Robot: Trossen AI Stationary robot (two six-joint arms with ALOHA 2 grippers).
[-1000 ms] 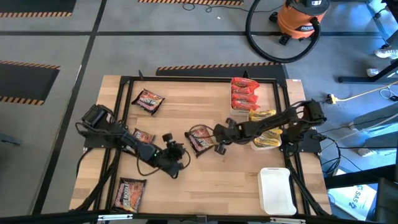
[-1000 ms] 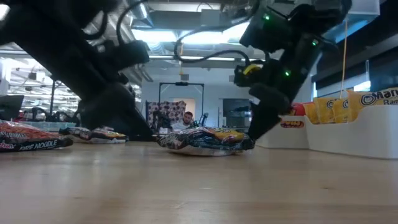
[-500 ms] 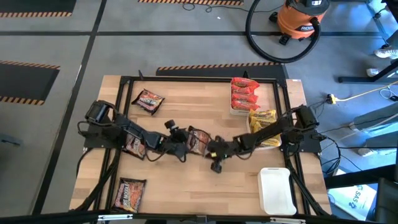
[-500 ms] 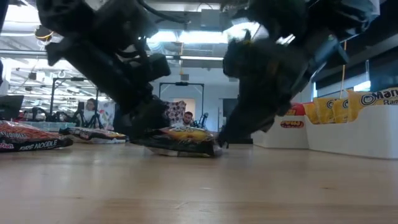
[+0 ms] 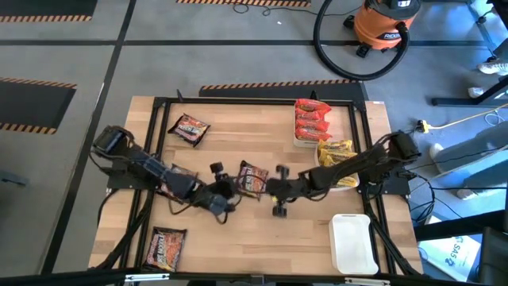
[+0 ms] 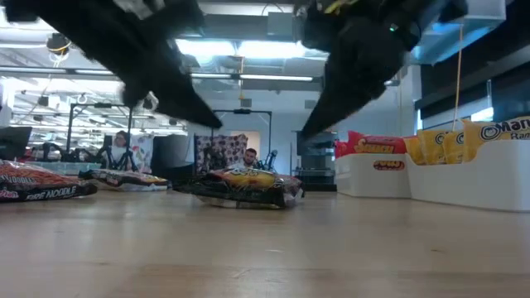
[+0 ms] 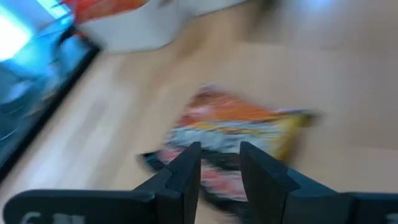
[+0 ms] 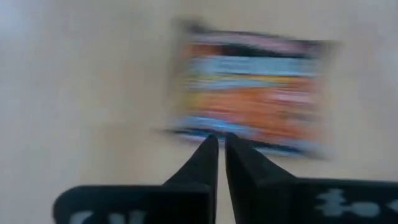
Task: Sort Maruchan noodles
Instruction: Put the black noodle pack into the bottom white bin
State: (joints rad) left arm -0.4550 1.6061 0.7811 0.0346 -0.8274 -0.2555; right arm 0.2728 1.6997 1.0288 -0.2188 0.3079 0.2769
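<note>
From above, a dark packet (image 5: 254,179) lies mid-table between the left gripper (image 5: 225,195) and right gripper (image 5: 278,191); red packets (image 5: 311,119) and yellow packets (image 5: 335,152) sit in trays at the right. At table height, the same packet (image 6: 247,189) lies flat; a packet at the left (image 6: 37,185) reads "FIRE NOODLE". The left wrist camera shows its fingers (image 7: 186,177) parted, holding nothing. The right wrist camera shows its fingers (image 8: 202,165) pressed together, empty, short of the packet.
</note>
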